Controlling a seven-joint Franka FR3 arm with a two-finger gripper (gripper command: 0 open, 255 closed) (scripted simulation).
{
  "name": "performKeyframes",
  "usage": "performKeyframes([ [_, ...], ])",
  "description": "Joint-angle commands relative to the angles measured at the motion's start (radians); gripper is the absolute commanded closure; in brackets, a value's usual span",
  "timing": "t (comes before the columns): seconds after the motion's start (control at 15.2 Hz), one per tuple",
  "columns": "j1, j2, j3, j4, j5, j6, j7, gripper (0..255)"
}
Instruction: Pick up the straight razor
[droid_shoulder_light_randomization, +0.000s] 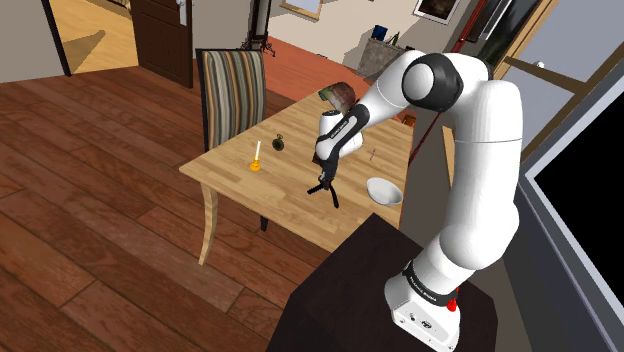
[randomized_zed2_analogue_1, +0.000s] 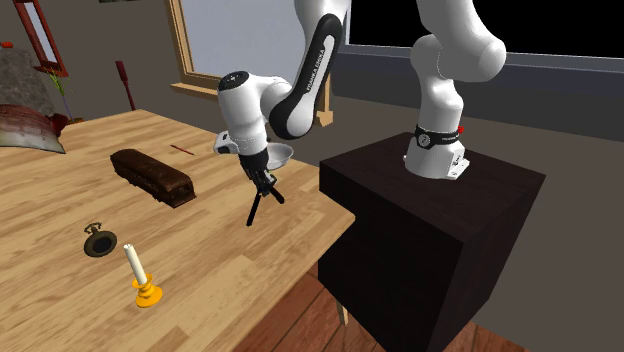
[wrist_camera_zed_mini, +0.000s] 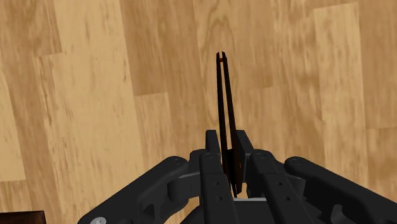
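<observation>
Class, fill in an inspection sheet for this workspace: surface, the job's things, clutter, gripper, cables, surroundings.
Surface: light wooden table.
Job's things: black straight razor, clasped in the gripper and pointing down toward the table; whether its tip touches cannot be told.
Clutter: dark brown box, pocket watch, candle in an orange holder, white bowl.
Gripper: black gripper, shut on the straight razor.
Cables: nothing seen.
Surroundings: striped chair, dark wood floor, dark stand.
</observation>
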Motion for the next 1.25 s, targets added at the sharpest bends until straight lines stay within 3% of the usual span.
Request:
performKeyframes([
  [0.0,0.000,0.000,0.000,0.000,0.000,0.000,0.000,255],
  [1.19,0.014,-0.185,-0.012,-0.030,-0.009,-0.153,-0.023,255],
])
